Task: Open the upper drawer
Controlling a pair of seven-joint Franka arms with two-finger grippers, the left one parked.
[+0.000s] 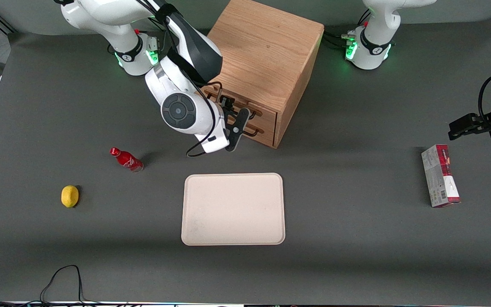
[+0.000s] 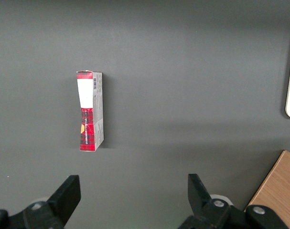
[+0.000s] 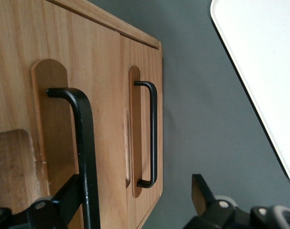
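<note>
The light oak cabinet point(image 1: 267, 47) stands at the back of the table, its two drawer fronts facing the front camera. The upper drawer point(image 3: 99, 95) has a black wire handle point(image 3: 85, 143), which also shows in the front view point(image 1: 224, 101). The bottom drawer point(image 3: 156, 62) has its own black handle point(image 3: 152, 133) close to the table. My right gripper point(image 1: 240, 123) is open right in front of the drawers. In the right wrist view the gripper point(image 3: 133, 198) has the upper handle's bar between its fingers, close against one finger point(image 3: 63, 191). It holds nothing.
A cream tray point(image 1: 232, 209) lies on the grey table nearer the front camera than the cabinet. A red bottle point(image 1: 126, 159) and a lemon point(image 1: 70, 196) lie toward the working arm's end. A red and grey box point(image 1: 440, 181) lies toward the parked arm's end.
</note>
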